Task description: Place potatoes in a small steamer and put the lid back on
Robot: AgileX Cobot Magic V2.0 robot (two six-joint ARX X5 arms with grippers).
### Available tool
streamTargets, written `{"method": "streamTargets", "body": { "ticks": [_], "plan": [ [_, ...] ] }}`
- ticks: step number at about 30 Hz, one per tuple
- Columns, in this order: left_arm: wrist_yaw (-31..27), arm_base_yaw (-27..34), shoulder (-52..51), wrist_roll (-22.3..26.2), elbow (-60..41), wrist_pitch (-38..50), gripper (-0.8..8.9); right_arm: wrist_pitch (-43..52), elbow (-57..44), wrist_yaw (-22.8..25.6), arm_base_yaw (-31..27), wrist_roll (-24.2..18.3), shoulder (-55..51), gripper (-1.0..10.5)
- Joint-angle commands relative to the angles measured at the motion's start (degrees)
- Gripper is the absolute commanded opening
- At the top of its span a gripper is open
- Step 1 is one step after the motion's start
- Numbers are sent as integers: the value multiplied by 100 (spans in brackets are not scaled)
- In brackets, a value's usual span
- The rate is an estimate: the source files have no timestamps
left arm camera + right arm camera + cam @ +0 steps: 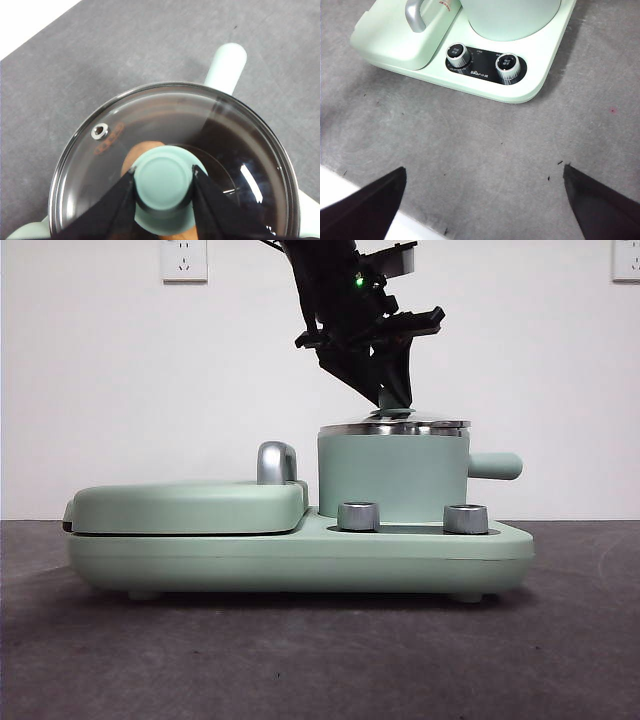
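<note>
The small steamer [392, 475] is a mint-green pot standing on the right half of the cooker base, its stubby handle [495, 466] pointing right. The glass, steel-rimmed lid [240, 150] lies across the pot's rim. My left gripper [164, 182] comes down from above, and its two black jaws press both sides of the lid's green knob [164, 180]. Through the glass, part of the orange-brown potato [139, 151] shows inside the pot. My right gripper [482, 200] hangs open over the grey table in front of the cooker, holding nothing.
The mint-green cooker base [300, 560] carries a flat griddle cover [185, 505] with a chrome handle [276, 462] on its left half. Two steel dials [458, 54] [507, 66] sit on its front. Grey table lies all around, with a white wall behind.
</note>
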Motion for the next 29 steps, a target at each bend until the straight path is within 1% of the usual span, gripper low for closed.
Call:
{"method": "streamTargets", "body": {
  "ticks": [1, 10, 16, 25, 29],
  "plan": [
    [-42, -50, 195, 186, 181, -20, 14, 35, 22, -2, 26, 50, 13, 486],
    [-39, -52, 195, 175, 243, -352, 14, 39, 22, -2, 24, 63, 13, 486],
    [-39, -52, 192, 46, 459, -452, 14, 39, 22, -4, 26, 63, 13, 486],
    [-39, -50, 192, 55, 527, -170, 14, 37, 22, -4, 26, 63, 13, 486],
    [-42, -50, 192, 55, 638, -181, 14, 35, 22, -4, 26, 63, 13, 486]
  ]
}}
